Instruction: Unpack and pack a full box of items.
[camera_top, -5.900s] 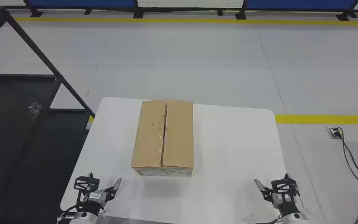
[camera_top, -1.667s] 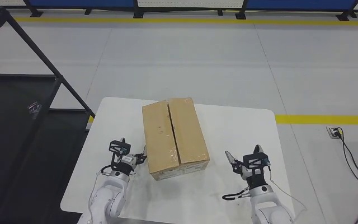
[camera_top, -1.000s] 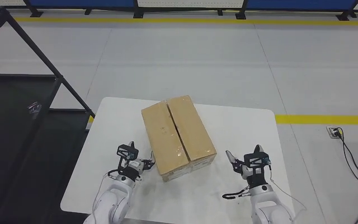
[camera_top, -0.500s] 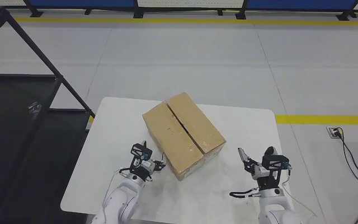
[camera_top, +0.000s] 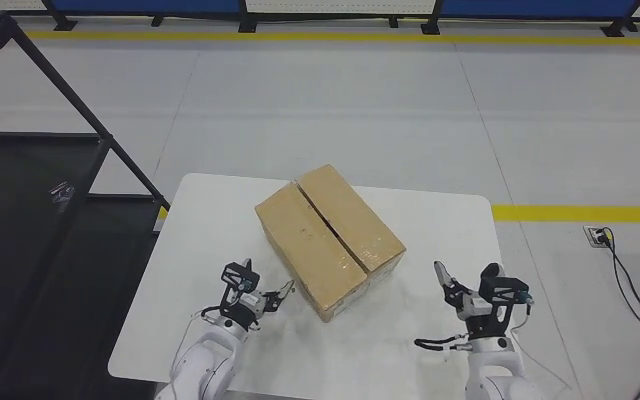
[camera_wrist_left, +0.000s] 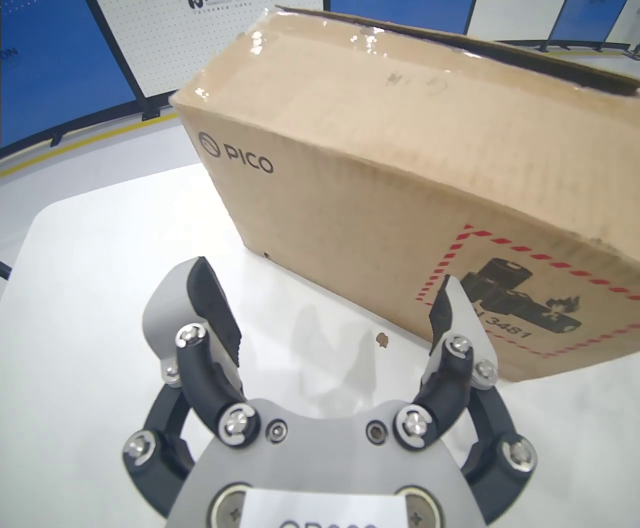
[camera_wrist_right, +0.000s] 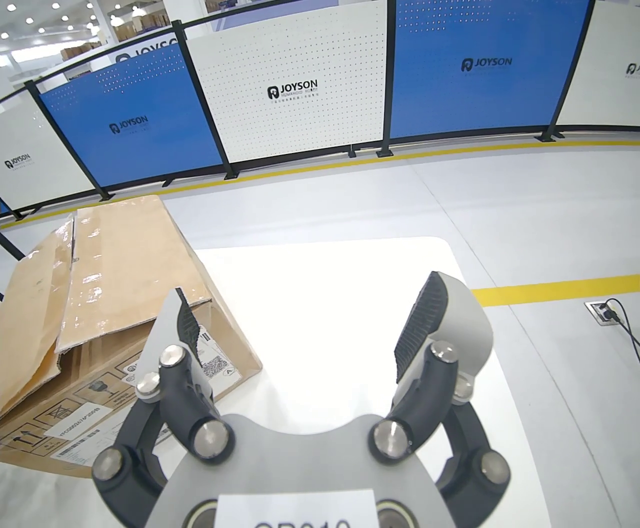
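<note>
A closed brown cardboard box (camera_top: 330, 238) lies turned at an angle on the white table (camera_top: 200, 240), its top flaps meeting along a taped seam. My left gripper (camera_top: 262, 293) stands open just off the box's near long side (camera_wrist_left: 400, 200), a short gap from it, with nothing between its fingers (camera_wrist_left: 210, 300). My right gripper (camera_top: 465, 282) is open too, near the table's front right, well apart from the box's end face (camera_wrist_right: 150, 360). That end face carries labels, and the flap (camera_wrist_right: 30, 295) beside it is slightly lifted.
A black metal frame (camera_top: 80, 120) stands off the table's left side. Grey floor with yellow lines (camera_top: 560, 212) surrounds the table, and blue and white panels (camera_wrist_right: 300, 95) fence the area. Bare tabletop lies right of the box (camera_top: 450, 240).
The box has swung counterclockwise into a diagonal lie under the left gripper's push. That gripper has since drawn back a little. The right gripper has shifted slightly left and away from the front edge.
</note>
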